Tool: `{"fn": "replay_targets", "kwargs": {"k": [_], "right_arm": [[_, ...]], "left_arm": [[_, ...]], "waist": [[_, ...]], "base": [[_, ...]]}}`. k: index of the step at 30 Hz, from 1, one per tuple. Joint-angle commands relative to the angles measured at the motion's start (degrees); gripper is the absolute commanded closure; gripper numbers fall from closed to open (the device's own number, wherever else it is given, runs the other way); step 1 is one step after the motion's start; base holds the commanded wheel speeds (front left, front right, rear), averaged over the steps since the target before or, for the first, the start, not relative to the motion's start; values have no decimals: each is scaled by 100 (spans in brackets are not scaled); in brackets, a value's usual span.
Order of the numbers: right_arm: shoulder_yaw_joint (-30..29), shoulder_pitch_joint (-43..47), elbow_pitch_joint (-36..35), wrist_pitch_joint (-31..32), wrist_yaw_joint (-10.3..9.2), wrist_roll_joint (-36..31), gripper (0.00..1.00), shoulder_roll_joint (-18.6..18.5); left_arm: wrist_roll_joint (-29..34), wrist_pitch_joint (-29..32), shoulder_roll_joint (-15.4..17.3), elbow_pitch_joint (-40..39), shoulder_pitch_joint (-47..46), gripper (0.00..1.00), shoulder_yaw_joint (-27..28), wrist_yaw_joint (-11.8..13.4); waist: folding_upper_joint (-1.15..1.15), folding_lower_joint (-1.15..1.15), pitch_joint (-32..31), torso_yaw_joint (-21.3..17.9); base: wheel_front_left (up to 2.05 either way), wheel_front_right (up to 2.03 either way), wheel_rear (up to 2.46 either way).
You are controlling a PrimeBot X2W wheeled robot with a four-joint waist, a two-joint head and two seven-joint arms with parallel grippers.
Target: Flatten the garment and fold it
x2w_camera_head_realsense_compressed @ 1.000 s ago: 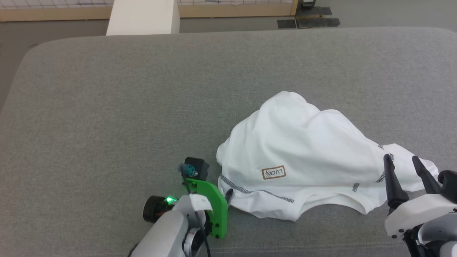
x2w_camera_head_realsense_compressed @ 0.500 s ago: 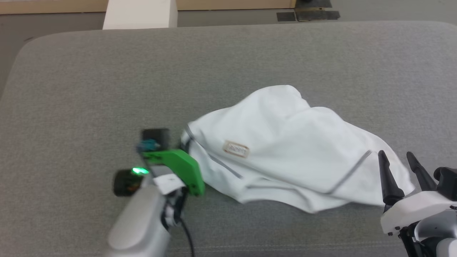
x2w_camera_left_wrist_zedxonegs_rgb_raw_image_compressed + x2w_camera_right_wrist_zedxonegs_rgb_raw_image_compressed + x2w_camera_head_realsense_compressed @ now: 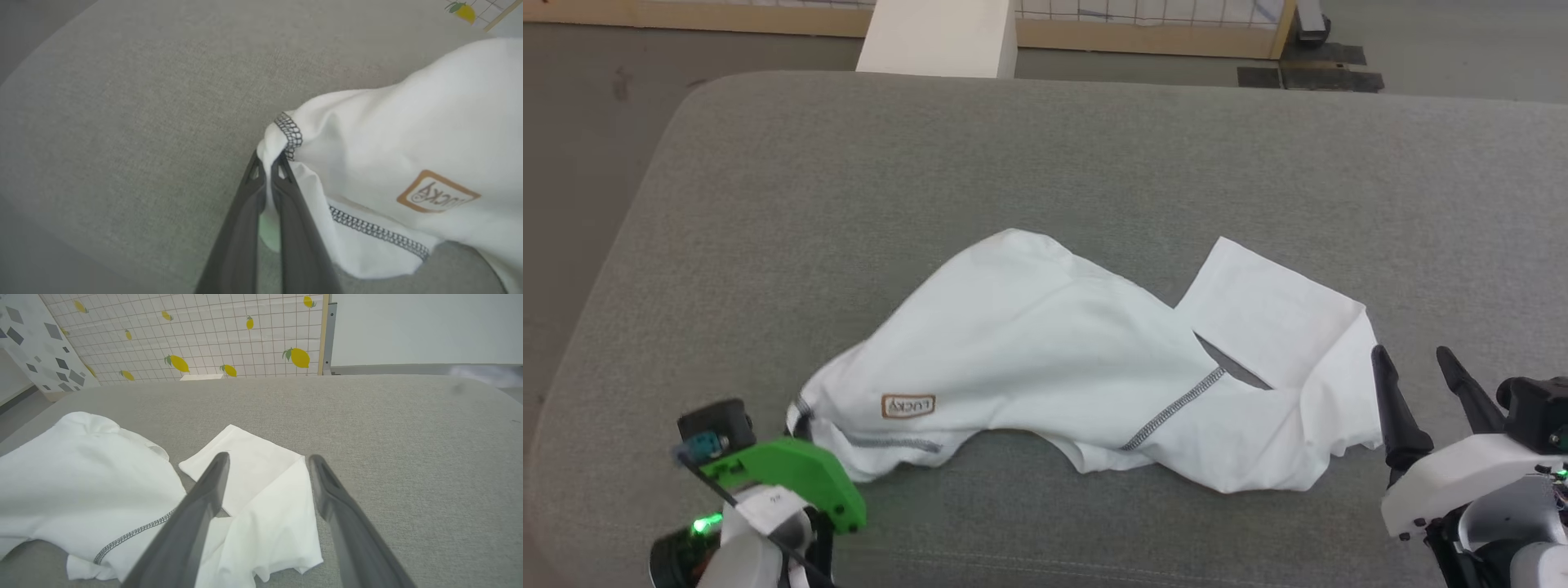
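The garment (image 3: 1045, 351), a white T-shirt with grey stitched seams, lies crumpled and drawn out sideways on the grey padded surface (image 3: 1013, 147). Its brown-bordered LUCKY patch (image 3: 907, 406) is near its left end. In the left wrist view my left gripper (image 3: 268, 157) is shut on a stitched corner of the garment (image 3: 388, 134), close to the patch (image 3: 437, 197). In the head view that arm's green wrist mount (image 3: 784, 482) sits at the lower left. My right gripper (image 3: 1411, 353) stands open just right of the garment's right end; its fingers hang beside a flat sleeve flap (image 3: 261, 490) without touching it.
A rigid white box (image 3: 939, 37) stands beyond the surface's far edge. Behind it runs a wood-framed panel with a lemon print (image 3: 204, 335). Dark floor mats (image 3: 1307, 73) lie at the back right. The surface's rounded left edge drops to the floor (image 3: 588, 122).
My left gripper closed on the garment's corner and pulled it left, stretching the garment out. A sleeve flap now lies spread at the right. The head camera has also shifted.
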Motion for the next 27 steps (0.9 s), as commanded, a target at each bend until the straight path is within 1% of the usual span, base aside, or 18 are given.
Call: {"fn": "replay_targets", "kwargs": {"k": [1,2,4,5,8,12,14,18,21,24,27], "right_arm": [[60,-10,-56,39,-9,-62,0,-3],[103,-28,-69,64,-9,-84,0,-3],[269,-120,-92,118,-9,-162,0,-3],[388,-195,-96,144,-9,-203,0,-3],[791,-541,-26,212,-9,-315,0,-3],[1381,-1241,325,297,-9,-279,0,-107],[1656,-1682,613,388,-9,-220,0,-195],[2061,-2608,1336,637,-9,-112,0,-279],[2322,-3169,1924,988,-9,18,0,-319],[2503,-3648,2550,1521,-9,109,0,-409],[2569,-4003,3085,2072,-9,61,0,-544]], "left_arm": [[-80,76,-21,-95,157,6,-18,-8],[-131,114,-36,-143,253,0,-24,-30],[-239,44,-103,-269,412,0,-6,-98],[-315,-114,-179,-365,474,0,47,-141],[-350,-822,-325,-586,546,0,136,-353],[-126,-1826,-423,-640,459,0,130,-591],[60,-2053,-461,-648,351,0,104,-651],[455,-2180,-598,-767,88,0,68,-813],[769,-2186,-753,-1055,-84,0,143,-951],[953,-2187,-868,-1161,-175,0,154,-1124],[1004,-2188,-917,-1166,-250,0,134,-1226]], "waist": [[0,0,-59,172],[0,0,-60,216],[0,0,-53,306],[0,0,-43,361],[0,0,37,540],[0,0,199,809],[0,0,298,959],[0,0,544,1291],[0,0,728,1535],[0,0,909,1776],[0,0,1060,1976]], "base": [[0,0,0],[0,0,0],[0,0,0],[0,0,0],[0,0,0],[0,0,0],[0,0,0],[0,0,0],[0,0,0],[0,0,0],[0,0,0]]}}
